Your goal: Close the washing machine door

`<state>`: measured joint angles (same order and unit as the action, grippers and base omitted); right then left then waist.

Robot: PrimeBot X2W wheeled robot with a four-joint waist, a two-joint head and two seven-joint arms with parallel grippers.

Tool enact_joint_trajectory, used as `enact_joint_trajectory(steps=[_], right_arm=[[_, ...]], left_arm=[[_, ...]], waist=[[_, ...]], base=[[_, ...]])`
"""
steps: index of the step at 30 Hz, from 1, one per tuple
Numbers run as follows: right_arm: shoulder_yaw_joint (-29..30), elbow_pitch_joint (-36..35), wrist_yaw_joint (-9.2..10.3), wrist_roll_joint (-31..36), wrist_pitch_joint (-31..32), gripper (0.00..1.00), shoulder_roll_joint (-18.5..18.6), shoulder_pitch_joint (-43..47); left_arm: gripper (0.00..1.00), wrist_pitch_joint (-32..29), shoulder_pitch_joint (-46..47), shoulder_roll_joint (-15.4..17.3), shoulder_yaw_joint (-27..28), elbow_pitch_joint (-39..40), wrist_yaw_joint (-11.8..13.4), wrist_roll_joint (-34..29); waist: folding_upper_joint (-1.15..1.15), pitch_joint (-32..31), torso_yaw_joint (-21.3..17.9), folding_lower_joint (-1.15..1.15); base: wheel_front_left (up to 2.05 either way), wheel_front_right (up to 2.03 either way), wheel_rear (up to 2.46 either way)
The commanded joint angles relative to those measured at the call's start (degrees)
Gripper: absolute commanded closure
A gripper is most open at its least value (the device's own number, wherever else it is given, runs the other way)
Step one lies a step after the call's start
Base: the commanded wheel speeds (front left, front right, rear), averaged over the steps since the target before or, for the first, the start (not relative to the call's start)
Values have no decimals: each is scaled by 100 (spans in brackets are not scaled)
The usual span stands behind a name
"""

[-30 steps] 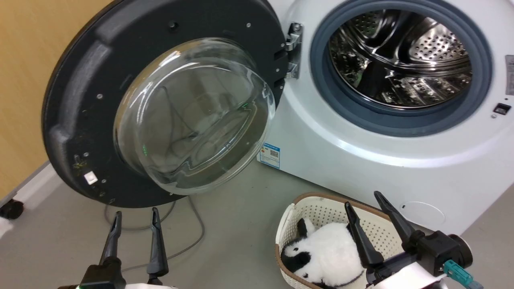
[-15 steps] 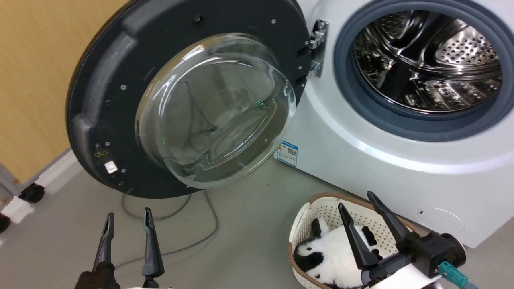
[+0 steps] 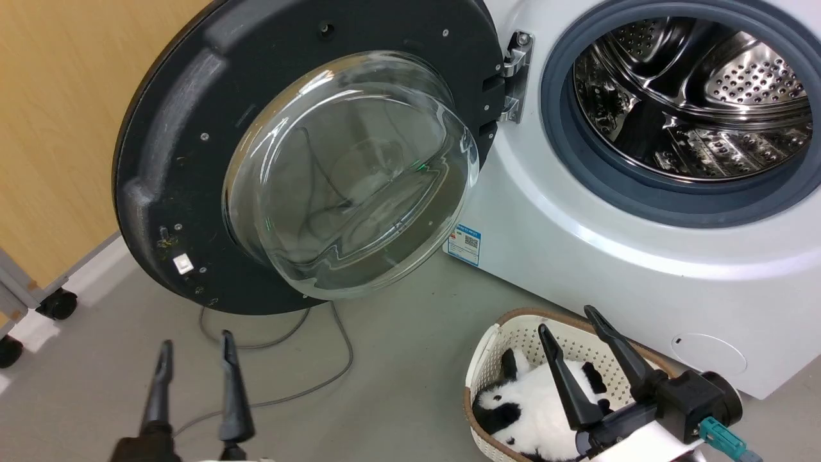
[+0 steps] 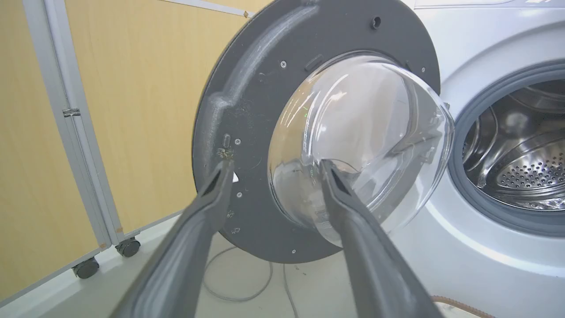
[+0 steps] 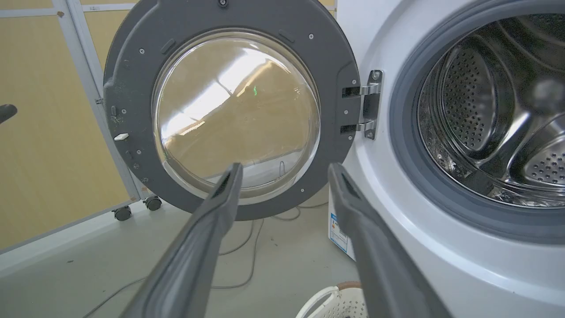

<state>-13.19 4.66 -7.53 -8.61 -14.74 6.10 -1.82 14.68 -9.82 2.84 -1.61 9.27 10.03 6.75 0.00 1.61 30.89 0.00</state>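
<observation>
Head view is showing the whole scene further right than a second ago, so the camera has moved. The washing machine door (image 3: pixel 186 128) is hanging wide open as before, swung out on its hinge (image 3: pixel 516 77) to the left of the washing machine (image 3: pixel 577 256) drum. Open floor (image 3: pixel 397 385), crossed by a cable (image 3: pixel 340 359), is lying below the door's lower edge. The left gripper (image 3: pixel 196 339) is pointing up at the door, fingers parted and empty. The right gripper (image 3: pixel 566 318) is hovering over the basket (image 3: pixel 507 324), its fingers also spread and empty.
</observation>
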Motion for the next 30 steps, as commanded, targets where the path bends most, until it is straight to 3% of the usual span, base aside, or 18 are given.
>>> enact_joint_trajectory(steps=[1,4,8,12,18,25,30], right_arm=[[8,-1,4,-24,-26,0,31,-77],[37,-33,4,-11,-26,0,42,-66],[129,-122,4,60,-26,0,78,-21],[324,-281,4,161,-26,0,60,132],[520,-552,4,313,-26,0,25,330],[480,-690,4,362,-26,0,182,199],[443,-741,4,357,-26,0,250,74]], left_arm=[[0,32,-23,4,34,54,38,37],[0,32,59,4,222,209,96,109],[0,32,307,6,534,405,-57,-57],[0,32,743,222,903,429,-399,-55],[0,32,1618,854,1713,-6,-948,212],[0,-27,2727,1674,2776,-1726,-1351,1075],[0,-816,3562,2197,3179,-3302,-1481,1888]], waist=[[0,3,2,0],[0,38,4,0],[0,111,-14,0],[0,178,-49,0],[0,431,-320,0],[0,825,-698,0],[0,1012,-868,0]], base=[[0,0,0],[0,0,0],[0,0,0],[0,0,0],[0,0,0],[0,0,0],[0,0,0]])
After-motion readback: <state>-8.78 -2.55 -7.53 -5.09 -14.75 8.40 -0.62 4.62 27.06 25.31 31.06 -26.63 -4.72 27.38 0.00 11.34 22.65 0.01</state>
